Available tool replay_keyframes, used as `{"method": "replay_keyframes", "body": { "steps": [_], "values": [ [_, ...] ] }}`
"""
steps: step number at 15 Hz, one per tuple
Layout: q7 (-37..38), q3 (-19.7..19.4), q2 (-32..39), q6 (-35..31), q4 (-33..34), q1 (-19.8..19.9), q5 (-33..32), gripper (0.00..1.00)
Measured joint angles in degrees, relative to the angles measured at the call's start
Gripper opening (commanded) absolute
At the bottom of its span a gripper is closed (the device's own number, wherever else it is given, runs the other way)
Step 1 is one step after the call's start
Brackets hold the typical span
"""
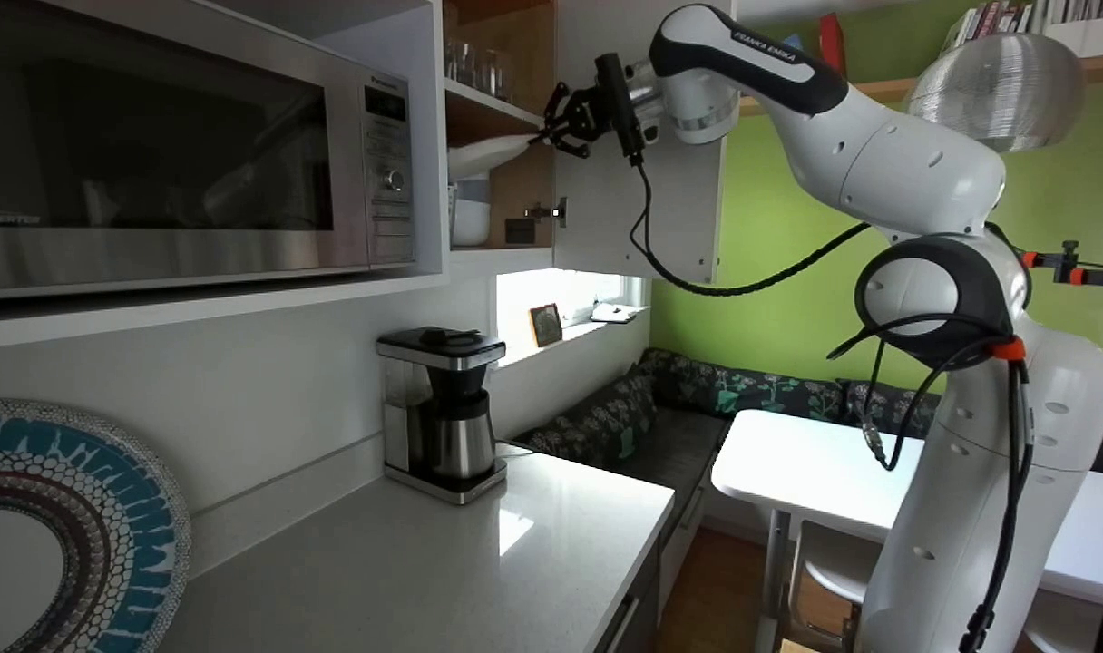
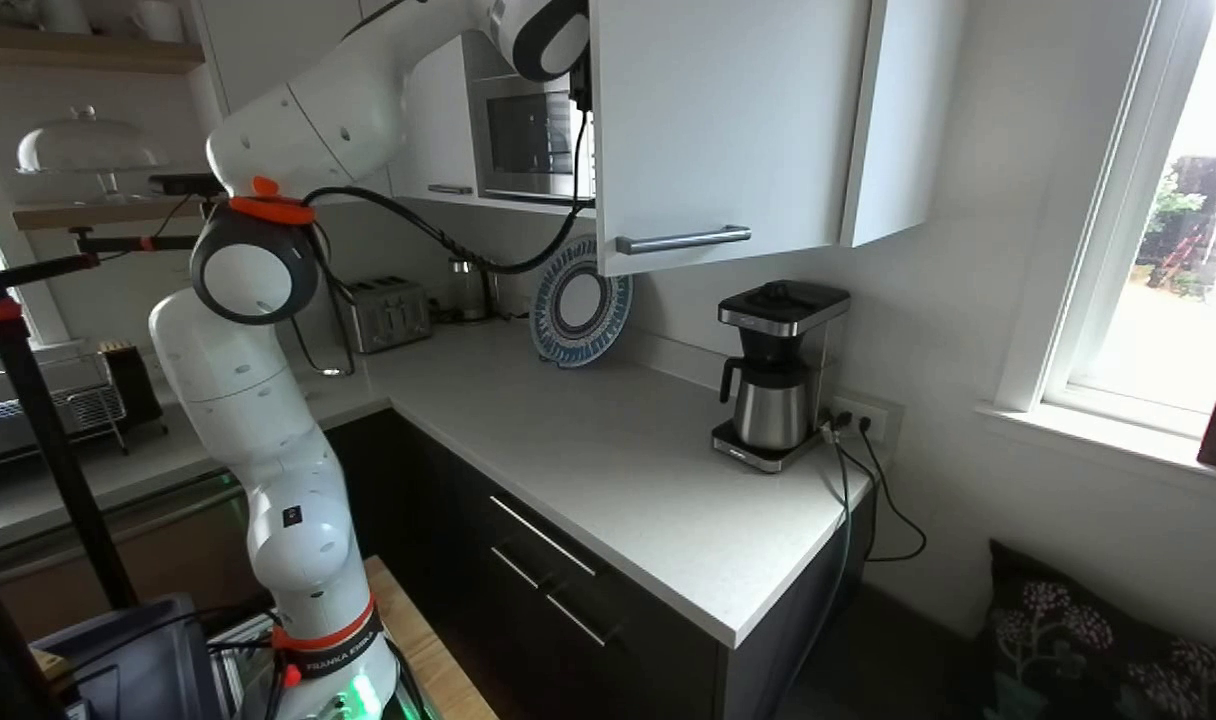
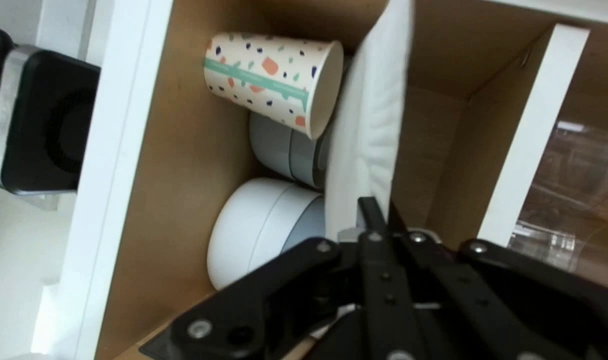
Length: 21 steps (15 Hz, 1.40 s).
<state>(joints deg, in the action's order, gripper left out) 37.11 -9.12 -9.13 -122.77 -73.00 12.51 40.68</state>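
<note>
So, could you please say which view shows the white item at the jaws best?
The wrist view: the white item appears largest, creases visible. An exterior view shows it small, partly behind a cabinet panel; in an exterior view the door hides it.

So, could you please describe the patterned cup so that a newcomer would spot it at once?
Start at the open wall cabinet beside the microwave and, in the wrist view, look below its shelf. There, near the white item at the gripper, is the patterned cup. Its coloured flecks and green band set it apart from the plain grey dishes and white bowl.
</note>
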Motion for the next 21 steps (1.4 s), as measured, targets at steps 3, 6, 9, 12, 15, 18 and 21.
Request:
{"method": "replay_keyframes", "body": {
  "steps": [3,6,9,12,15,18,21],
  "values": [
    [-1.44,-2.23,-1.78,7.26,-0.94,0.05,2.75,0.00],
    [-2.36,-4.15,-2.86,12.79,-1.46,0.23,3.43,0.00],
    [-2.81,-4.90,-3.71,15.85,-2.29,0.50,2.88,0.00],
    [-3.11,-5.14,-4.22,19.22,-2.54,0.71,2.32,0.00],
    [-3.61,-5.22,-4.65,24.06,-3.10,0.68,2.49,0.00],
    [-4.57,-5.40,-4.93,28.26,-3.52,0.59,2.49,0.00],
    [-6.05,-6.08,-5.29,33.34,-3.49,0.65,1.84,0.00]
  ]
}}
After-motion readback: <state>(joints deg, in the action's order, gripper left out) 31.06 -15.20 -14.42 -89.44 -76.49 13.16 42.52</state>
